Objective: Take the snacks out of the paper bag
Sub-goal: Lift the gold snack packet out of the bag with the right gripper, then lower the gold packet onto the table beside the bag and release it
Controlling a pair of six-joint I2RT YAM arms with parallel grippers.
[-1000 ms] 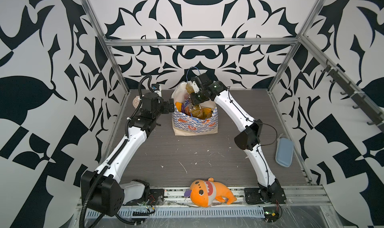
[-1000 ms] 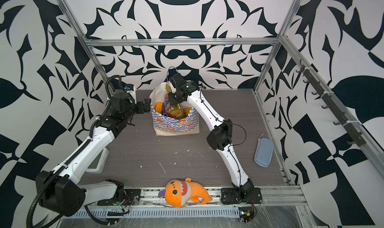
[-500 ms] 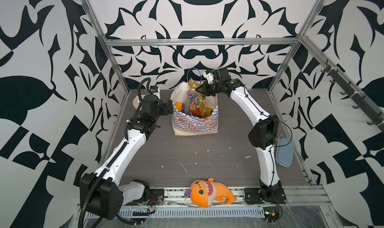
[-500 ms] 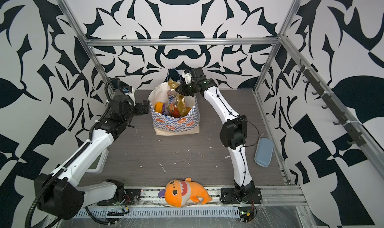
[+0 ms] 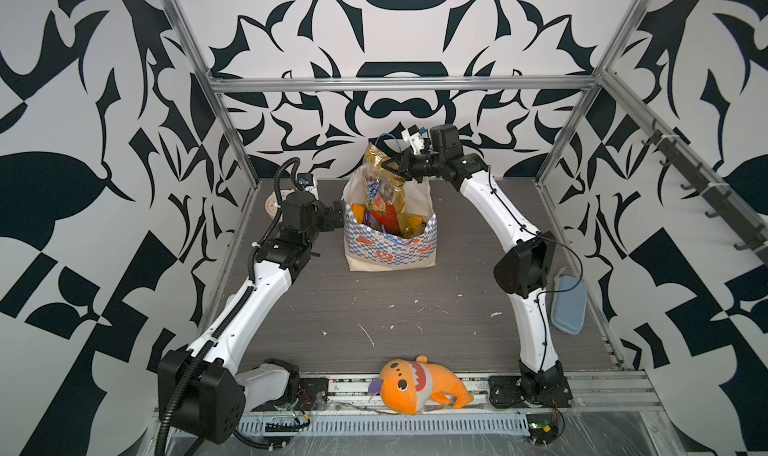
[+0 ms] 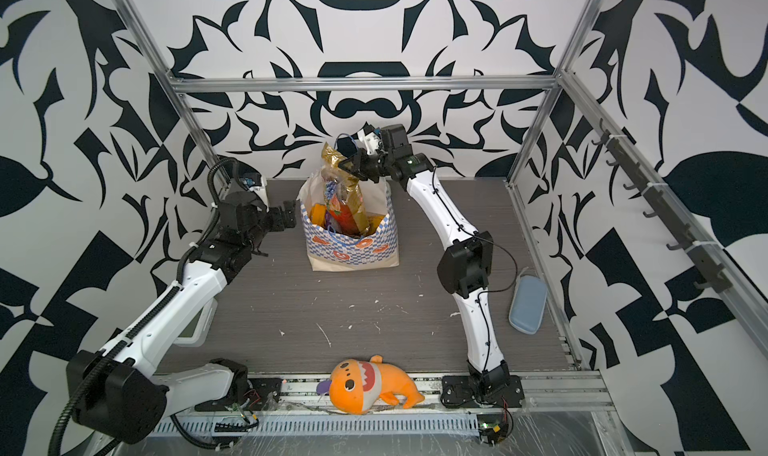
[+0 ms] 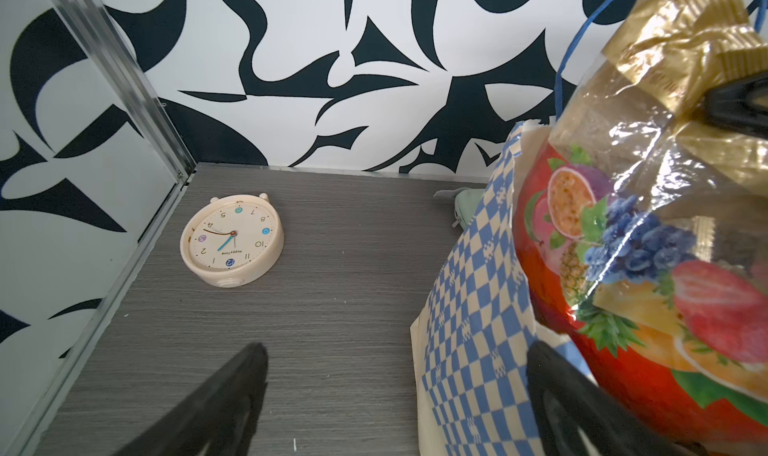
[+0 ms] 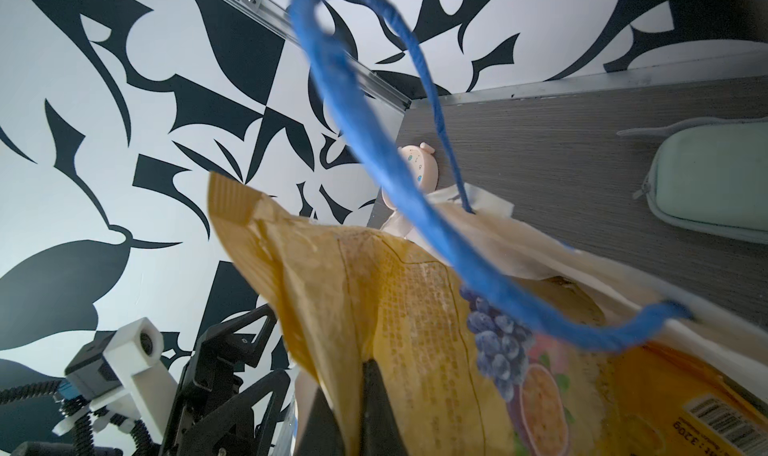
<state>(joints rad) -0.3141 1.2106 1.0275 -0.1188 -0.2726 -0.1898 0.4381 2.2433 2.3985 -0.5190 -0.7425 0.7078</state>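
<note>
The paper bag point(image 5: 390, 252) stands mid-back on the table point(image 5: 374, 308), with snacks point(image 5: 358, 211) in it and one packet point(image 5: 380, 173) sticking up out of its mouth. A clock point(image 7: 232, 240) lies behind it to the left, a case point(image 5: 568, 306) at the right edge and a plush toy point(image 5: 415, 385) at the front.

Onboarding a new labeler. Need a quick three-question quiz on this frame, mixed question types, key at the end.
1. True or false: the right jaws are shut on a snack packet whose lower end is inside the paper bag.
2. Where is the clock? A) inside the bag B) on the table, far left corner C) held by the left jaws
3. How do the left jaws stand?

Key: 1 true; 2 B; 3 open, holding nothing.
</note>
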